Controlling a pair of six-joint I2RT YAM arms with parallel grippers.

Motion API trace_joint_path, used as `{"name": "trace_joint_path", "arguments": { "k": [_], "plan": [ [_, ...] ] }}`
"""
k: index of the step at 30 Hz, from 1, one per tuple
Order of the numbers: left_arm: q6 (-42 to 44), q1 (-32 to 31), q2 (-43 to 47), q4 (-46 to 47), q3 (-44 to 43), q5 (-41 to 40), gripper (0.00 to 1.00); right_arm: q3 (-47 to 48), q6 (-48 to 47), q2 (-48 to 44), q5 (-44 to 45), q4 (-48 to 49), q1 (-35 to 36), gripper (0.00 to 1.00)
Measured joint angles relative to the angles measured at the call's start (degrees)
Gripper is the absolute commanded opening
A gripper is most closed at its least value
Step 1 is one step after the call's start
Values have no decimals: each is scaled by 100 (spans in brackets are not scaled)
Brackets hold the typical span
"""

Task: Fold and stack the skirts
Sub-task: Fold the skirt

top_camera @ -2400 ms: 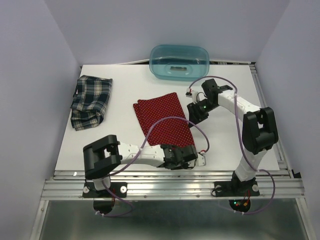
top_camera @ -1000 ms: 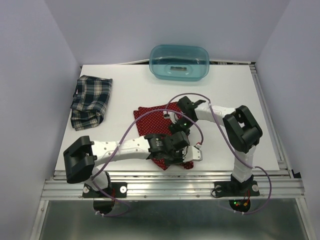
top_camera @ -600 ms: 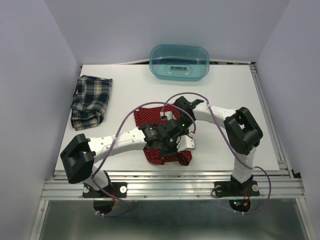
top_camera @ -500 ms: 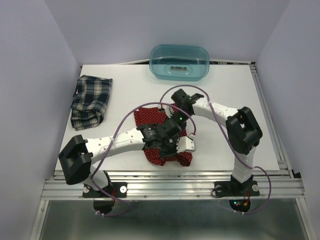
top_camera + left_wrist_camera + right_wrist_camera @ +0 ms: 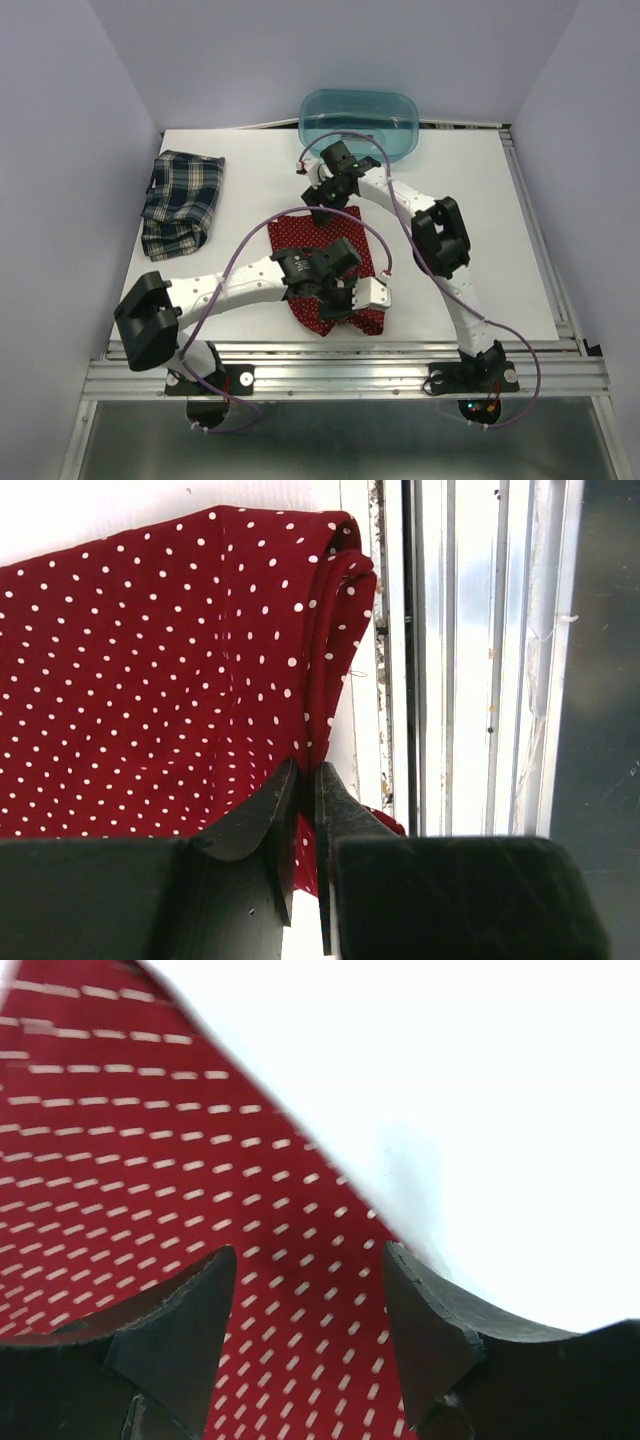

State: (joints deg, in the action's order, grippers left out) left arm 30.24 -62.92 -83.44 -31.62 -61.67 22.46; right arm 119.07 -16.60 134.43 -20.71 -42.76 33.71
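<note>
The red skirt with white dots (image 5: pixel 315 238) lies at the table's middle, partly folded over on itself. My left gripper (image 5: pixel 338 303) is low at its near edge. In the left wrist view the jaws (image 5: pixel 308 780) are shut on a folded edge of the red skirt (image 5: pixel 150 660). My right gripper (image 5: pixel 325 197) hovers over the skirt's far edge. In the right wrist view it (image 5: pixel 310 1275) is open and empty above the red skirt (image 5: pixel 150 1150). The plaid skirt (image 5: pixel 180 205) lies bunched at the far left.
A translucent teal tub (image 5: pixel 360 122) stands at the back centre, just behind my right arm. The metal rail of the table's near edge (image 5: pixel 460 680) runs right beside the pinched fold. White table (image 5: pixel 470 1110) shows past the skirt's edge.
My left gripper has closed on the red skirt's near edge and lifted it a little. My right gripper has left the skirt's middle and moved back and left to its far edge.
</note>
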Motion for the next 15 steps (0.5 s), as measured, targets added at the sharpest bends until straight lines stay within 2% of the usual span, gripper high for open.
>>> {"name": "trace_joint_path", "arguments": {
  "k": [3, 7, 12, 15],
  "plan": [
    [13, 0, 31, -50, 0, 68, 0, 83, 52, 396, 68, 142, -76, 64],
    [28, 2, 131, -120, 0, 146, 0, 111, 114, 396, -2, 310, -181, 55],
    [70, 90, 221, -247, -85, 146, 0, -315, -13, 306, -557, 468, -280, 42],
    [177, 258, 219, -372, -306, 94, 0, -737, -144, 116, -960, 588, -297, 40]
  ]
}}
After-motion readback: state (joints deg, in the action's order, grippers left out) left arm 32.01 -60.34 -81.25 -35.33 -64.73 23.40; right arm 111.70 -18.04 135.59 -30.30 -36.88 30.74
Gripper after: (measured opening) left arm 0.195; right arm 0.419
